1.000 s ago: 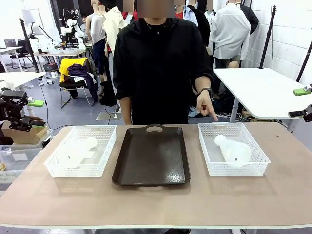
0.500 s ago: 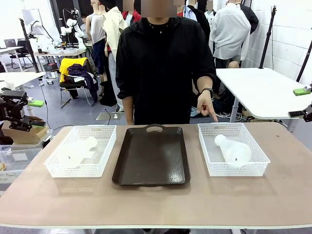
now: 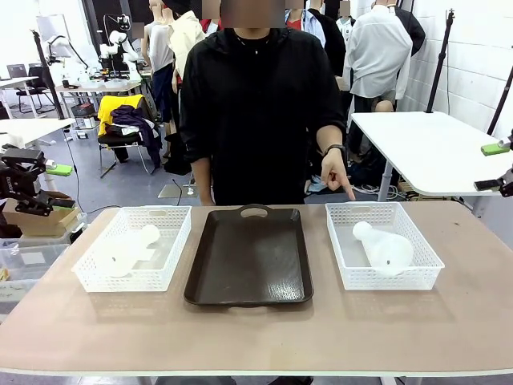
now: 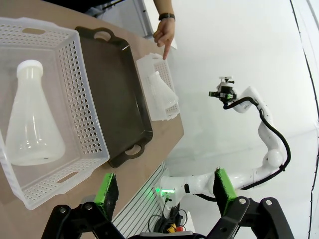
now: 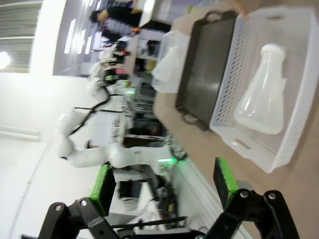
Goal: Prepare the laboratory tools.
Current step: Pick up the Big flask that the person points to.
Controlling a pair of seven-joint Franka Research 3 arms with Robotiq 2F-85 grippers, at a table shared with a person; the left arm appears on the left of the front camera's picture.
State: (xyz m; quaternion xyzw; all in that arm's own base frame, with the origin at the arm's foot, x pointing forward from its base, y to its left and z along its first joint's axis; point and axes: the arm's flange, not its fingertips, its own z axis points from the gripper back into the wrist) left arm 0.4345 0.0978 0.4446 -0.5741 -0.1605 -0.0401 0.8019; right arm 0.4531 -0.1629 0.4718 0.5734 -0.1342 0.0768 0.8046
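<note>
Little has moved since the earlier frames: only the person's upper body has shifted slightly, while flasks, baskets and tray lie as they did. At the left, the left gripper [image 4: 165, 191] hangs back from the brown table [image 3: 256, 329], its green-padded jaws spread wide and empty. The left flask [image 3: 127, 250], a translucent frosted-white conical vessel with a narrow neck, lies on its side in the left basket [image 3: 132, 282], a white lattice plastic bin. Between the baskets, the dark brown rectangular tray [image 3: 250, 257] is bare. The right flask [image 3: 385, 249], of the same kind, lies on its side in the right basket [image 3: 393, 277], toward whose far rim the person's hand [image 3: 337, 172] points. The right gripper [image 5: 163, 185] is likewise spread, holding nothing. Judging by this, the task has not begun: both flasks are ungrasped and presumably have yet to go onto the tray.
</note>
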